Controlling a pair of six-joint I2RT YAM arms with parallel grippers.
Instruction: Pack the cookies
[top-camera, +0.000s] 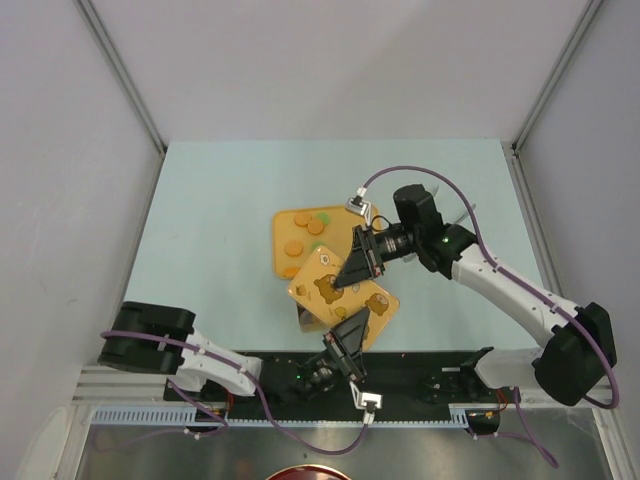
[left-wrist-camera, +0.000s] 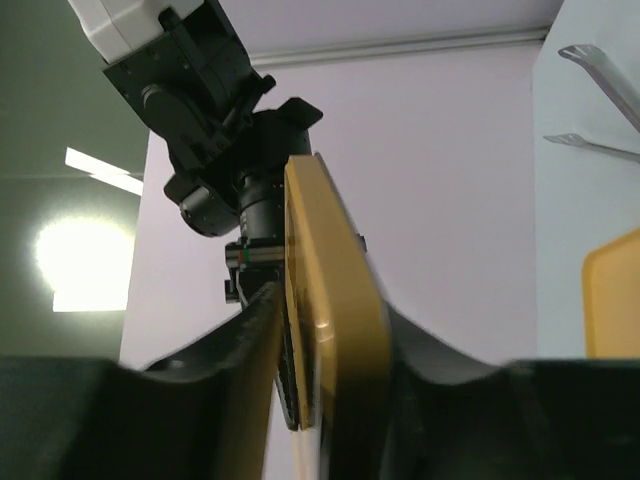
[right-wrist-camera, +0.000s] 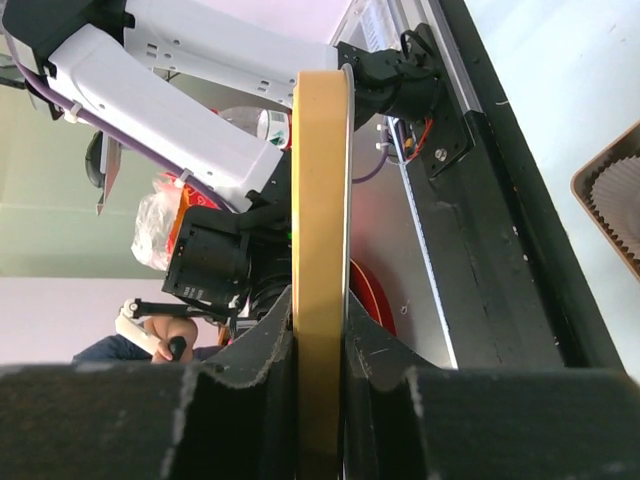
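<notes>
both arms on the lid (top-camera: 378, 303): right gripper (top-camera: 346, 279) pinches its far edge, left gripper (top-camera: 356, 322) is at its near edge. fingers are narrow and clamped on the rim in the right wrist view, partly open and opening in the left. i'd guess the right gripper's hold gives control while lining it up over the tray (top-camera: 283, 228). cookies (top-camera: 308, 223) lie in the tray mid worktop (top-camera: 210, 230), orange plus a couple green; the lid overlaps the tray's near right corner. hidden: whatever sits under lid and arm, and no pink or black cookie shows. left finger contact is murky on one side. a white paper cup (right-wrist-camera: 615, 195) is cut off at the right wrist view's edge.
</notes>
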